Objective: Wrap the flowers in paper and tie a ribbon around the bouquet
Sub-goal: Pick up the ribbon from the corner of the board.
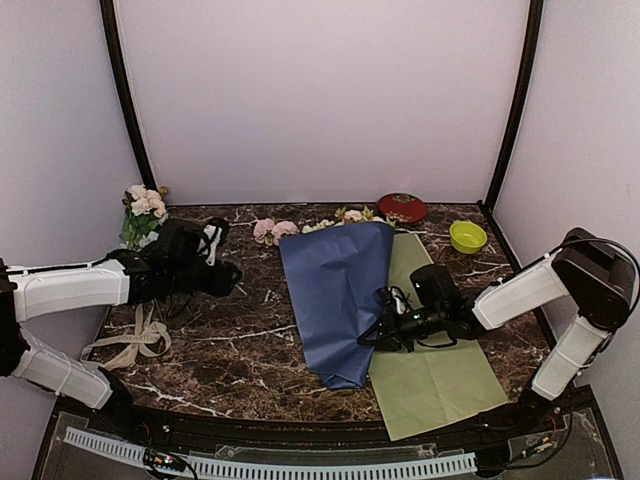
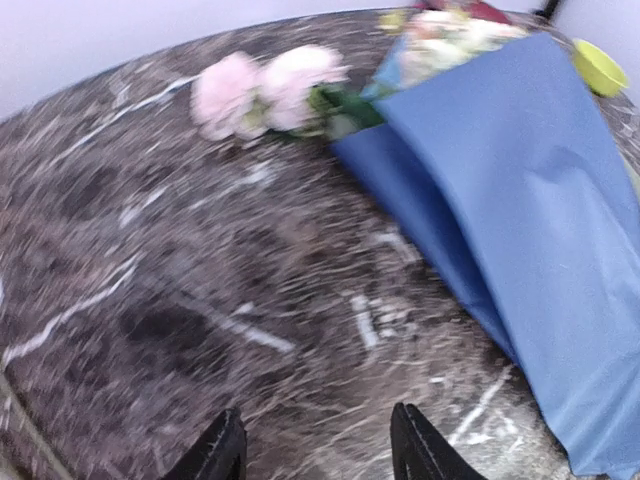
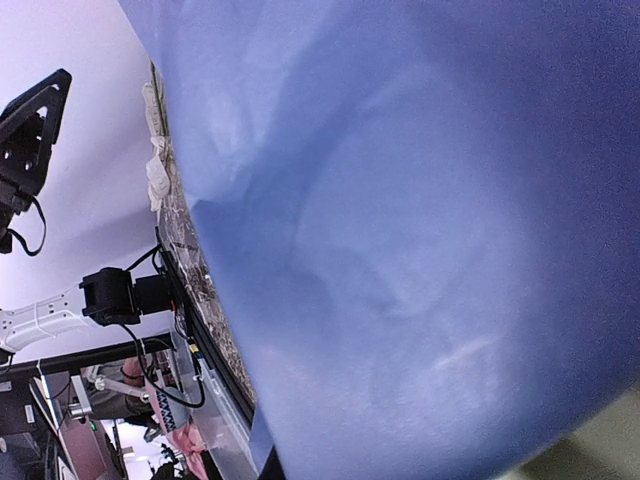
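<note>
Paper (image 1: 335,280) — blue, over flowers (image 1: 272,230), ribbon (image 1: 135,340) apart

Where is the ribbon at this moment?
In the top view, the ribbon lies on the table at its near-left side, beside the left arm, apart from the paper.

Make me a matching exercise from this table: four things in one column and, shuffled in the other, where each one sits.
Things:
1. ribbon
2. yellow-green bowl
3. red round dish
4. blue paper

Places:
A. far right corner of the table
B. centre, with flowers poking out at its far end
C. near left part of the table
D. far edge, right of centre

Pairs: 1-C, 2-A, 3-D, 4-B
</note>
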